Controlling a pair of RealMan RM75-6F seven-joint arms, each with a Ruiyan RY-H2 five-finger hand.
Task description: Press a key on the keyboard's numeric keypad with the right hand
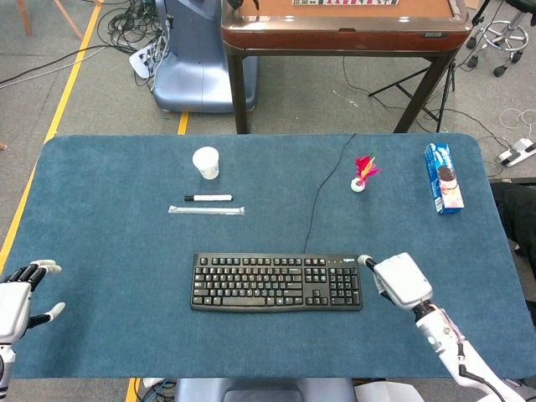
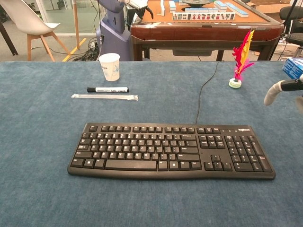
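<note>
The black keyboard (image 1: 277,282) lies at the middle front of the blue table, its numeric keypad (image 1: 344,286) at the right end. My right hand (image 1: 400,280) hovers just off that right end, back upward, with one finger stretched toward the keyboard's top right corner; it holds nothing and is apart from the keys. In the chest view the keypad (image 2: 246,151) is uncovered, and the right hand (image 2: 283,89) shows only as a fingertip coming in from the right edge, above and right of it. My left hand (image 1: 18,297) hovers with fingers spread at the table's front left edge.
Behind the keyboard are a paper cup (image 1: 206,162), a black marker (image 1: 208,198) and a wrapped straw (image 1: 206,210). A feathered shuttlecock (image 1: 363,173) and a blue box (image 1: 442,177) stand at the back right. The keyboard cable (image 1: 318,197) runs to the far edge.
</note>
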